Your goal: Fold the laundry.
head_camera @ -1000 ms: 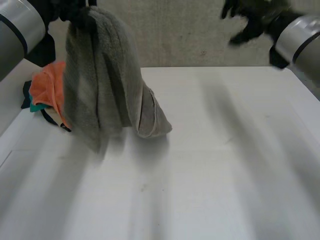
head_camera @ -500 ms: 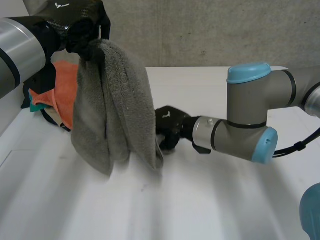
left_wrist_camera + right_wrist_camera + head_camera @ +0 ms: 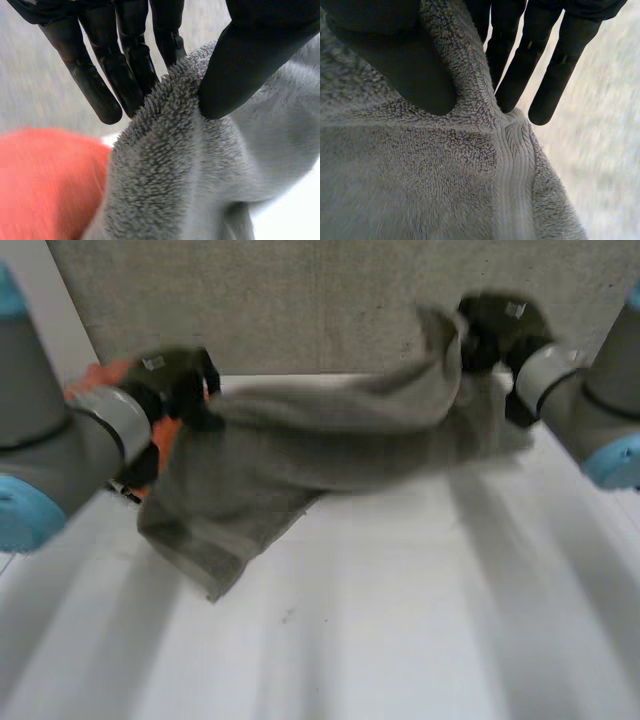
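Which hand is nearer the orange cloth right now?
Left. The left hand pinches one end of the towel right by the orange cloth. The right hand pinches the towel's other end, across the table from it.

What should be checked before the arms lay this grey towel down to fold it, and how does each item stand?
1. Left hand pinching the grey towel: ok, thumb and fingers clamp a bunched edge.
2. Right hand pinching the towel: ok, thumb and fingers clamp it at a hemmed edge.
3. Towel spread flat between the hands: not ok, it is bunched, and the end near the left hand sags onto the table.
4. Towel free of the orange cloth: cannot tell, they overlap beside the left hand.
5. Bare table in front of the towel: ok.
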{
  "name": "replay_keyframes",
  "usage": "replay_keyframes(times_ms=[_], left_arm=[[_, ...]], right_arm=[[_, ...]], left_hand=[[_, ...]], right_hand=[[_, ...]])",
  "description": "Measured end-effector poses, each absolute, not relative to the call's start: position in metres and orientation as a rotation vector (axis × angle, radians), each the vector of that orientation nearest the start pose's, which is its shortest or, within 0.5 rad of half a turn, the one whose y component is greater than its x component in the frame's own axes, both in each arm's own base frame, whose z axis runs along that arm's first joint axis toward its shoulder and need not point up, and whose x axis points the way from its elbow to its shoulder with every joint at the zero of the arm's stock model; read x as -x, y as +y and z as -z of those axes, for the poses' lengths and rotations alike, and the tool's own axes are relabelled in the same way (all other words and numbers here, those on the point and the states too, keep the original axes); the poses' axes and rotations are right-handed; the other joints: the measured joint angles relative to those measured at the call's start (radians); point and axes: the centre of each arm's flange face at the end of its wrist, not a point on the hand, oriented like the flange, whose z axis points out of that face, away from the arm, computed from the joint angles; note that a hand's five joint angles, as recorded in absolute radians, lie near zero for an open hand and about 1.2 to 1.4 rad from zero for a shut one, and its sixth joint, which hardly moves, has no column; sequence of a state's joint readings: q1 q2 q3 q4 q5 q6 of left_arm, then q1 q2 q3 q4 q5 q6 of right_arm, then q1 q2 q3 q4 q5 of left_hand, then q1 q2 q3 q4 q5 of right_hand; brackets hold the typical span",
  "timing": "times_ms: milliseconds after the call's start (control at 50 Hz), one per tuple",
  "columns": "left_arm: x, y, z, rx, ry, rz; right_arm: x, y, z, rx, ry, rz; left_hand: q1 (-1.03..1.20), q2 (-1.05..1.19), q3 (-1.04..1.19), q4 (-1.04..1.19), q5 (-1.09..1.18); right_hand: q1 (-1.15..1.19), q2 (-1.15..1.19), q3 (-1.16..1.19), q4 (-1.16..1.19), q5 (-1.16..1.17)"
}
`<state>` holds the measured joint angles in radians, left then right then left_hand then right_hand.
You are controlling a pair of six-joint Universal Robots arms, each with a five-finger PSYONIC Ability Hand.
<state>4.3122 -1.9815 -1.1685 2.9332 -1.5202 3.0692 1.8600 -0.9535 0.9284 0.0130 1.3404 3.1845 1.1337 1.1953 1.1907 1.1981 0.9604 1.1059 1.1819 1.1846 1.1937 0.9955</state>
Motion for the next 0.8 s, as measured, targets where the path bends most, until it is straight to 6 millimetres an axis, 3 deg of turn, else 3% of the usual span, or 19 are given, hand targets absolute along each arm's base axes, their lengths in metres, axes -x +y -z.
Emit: replay_keyframes(times_ms=[60,80,160,200,280,340,460,520,560,680,800], left_arm=[[0.278,-0.293,-0.239,-0.525,2.781,1.991],[0.280,-0.287,-0.221,-0.554,2.830,1.905],[0.283,-0.273,-0.192,-0.634,2.924,1.737],[0.281,-0.264,-0.183,-0.677,2.966,1.643],[0.275,-0.253,-0.187,-0.735,2.985,1.548],[0.269,-0.249,-0.201,-0.791,2.955,1.533],[0.260,-0.248,-0.236,-0.927,2.822,1.599],[0.259,-0.254,-0.261,-1.063,2.671,1.695],[0.262,-0.256,-0.267,-1.123,2.613,1.723],[0.277,-0.263,-0.261,-1.328,2.485,1.725],[0.297,-0.270,-0.233,-1.528,2.377,1.634]], right_arm=[[-0.270,-0.372,-0.237,0.563,2.043,1.837],[-0.267,-0.363,-0.215,0.636,2.123,1.783],[-0.260,-0.346,-0.180,0.805,2.245,1.696],[-0.255,-0.338,-0.169,0.912,2.288,1.674],[-0.246,-0.334,-0.173,1.072,2.305,1.701],[-0.242,-0.333,-0.189,1.186,2.281,1.755],[-0.241,-0.328,-0.223,1.448,2.170,1.851],[-0.247,-0.318,-0.237,1.766,1.989,1.867],[-0.250,-0.312,-0.238,1.921,1.882,1.843],[-0.256,-0.295,-0.224,2.292,1.588,1.672],[-0.254,-0.287,-0.200,2.431,1.501,1.479]], left_hand=[[-0.003,-0.014,-0.009,-0.011,-0.003],[-0.010,-0.053,-0.050,-0.056,-0.008],[-0.225,-0.264,-0.257,-0.266,-0.199],[-0.349,-0.391,-0.381,-0.390,-0.323],[-0.680,-0.700,-0.694,-0.714,-0.648],[-0.808,-0.852,-0.846,-0.863,-0.801],[-0.859,-0.932,-0.920,-0.940,-0.881],[-0.859,-0.932,-0.920,-0.940,-0.881],[-0.859,-0.932,-0.920,-0.940,-0.881],[-0.859,-0.932,-0.920,-0.940,-0.881],[-0.874,-0.949,-0.920,-0.954,-0.892]], right_hand=[[0.000,0.000,0.001,0.000,0.000],[0.000,0.000,0.001,0.000,0.000],[-0.004,-0.035,-0.031,-0.037,-0.021],[-0.176,-0.255,-0.239,-0.245,-0.223],[-0.638,-0.711,-0.703,-0.711,-0.708],[-0.788,-0.864,-0.866,-0.878,-0.871],[-0.815,-0.905,-0.908,-0.904,-0.916],[-0.815,-0.904,-0.907,-0.904,-0.912],[-0.811,-0.902,-0.903,-0.902,-0.891],[-0.777,-0.842,-0.839,-0.852,-0.816],[-0.757,-0.840,-0.827,-0.844,-0.803]])
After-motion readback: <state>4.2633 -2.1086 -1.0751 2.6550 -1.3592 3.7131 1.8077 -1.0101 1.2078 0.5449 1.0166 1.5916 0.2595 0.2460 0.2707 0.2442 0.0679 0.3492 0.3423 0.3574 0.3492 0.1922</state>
